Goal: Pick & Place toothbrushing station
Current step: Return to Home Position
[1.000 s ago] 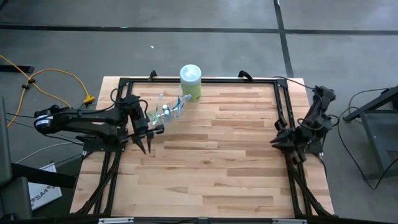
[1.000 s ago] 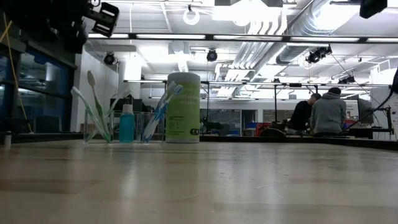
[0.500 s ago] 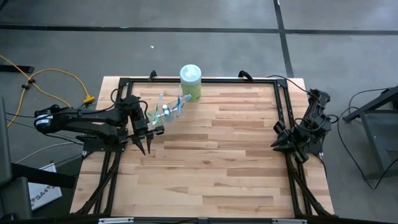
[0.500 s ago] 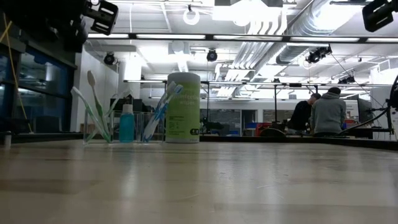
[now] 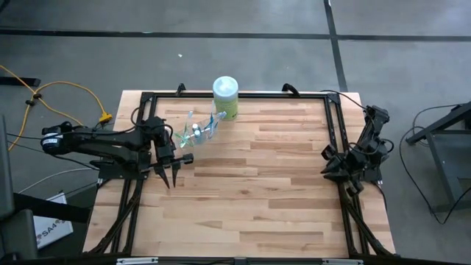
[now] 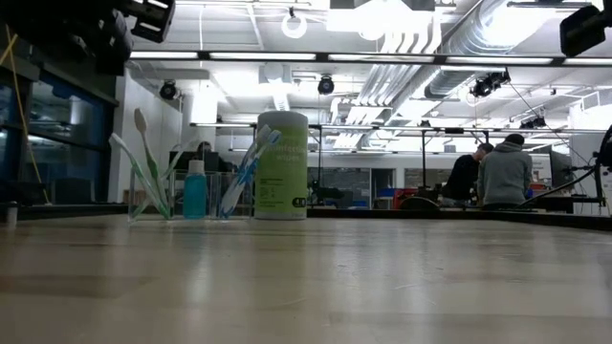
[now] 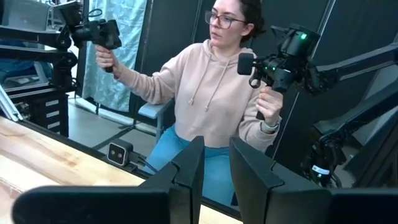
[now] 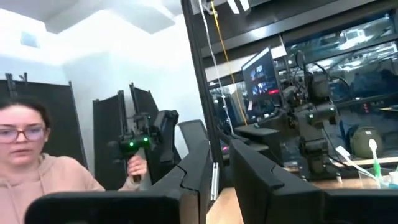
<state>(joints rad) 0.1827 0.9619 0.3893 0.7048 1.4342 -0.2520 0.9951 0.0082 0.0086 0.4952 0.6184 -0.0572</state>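
A clear cup (image 6: 148, 196) with green-and-white toothbrushes stands at the table's far left. Beside it stand a small blue bottle (image 6: 194, 189) and a second clear cup (image 6: 237, 191) with blue-and-white toothbrushes. In the high view the cups (image 5: 195, 131) show as one cluster. My left gripper (image 5: 171, 179) hovers open and empty just on the near-left side of them, above the table; its fingers (image 7: 189, 174) show in the left wrist view. My right gripper (image 5: 329, 163) rests folded at the table's right edge, fingers (image 8: 199, 168) slightly apart and empty.
A tall green-and-white canister (image 5: 225, 97) stands at the far edge just right of the cups. A black frame (image 5: 333, 125) runs around the table's edges. A person (image 7: 211, 93) holding two hand controllers sits beyond the near edge. Bare wood (image 5: 257, 191) fills the middle.
My left gripper has drawn slightly toward the table's near edge, away from the cups. My right arm has settled lower at the table's right edge. The cups and toothbrushes have stayed in place.
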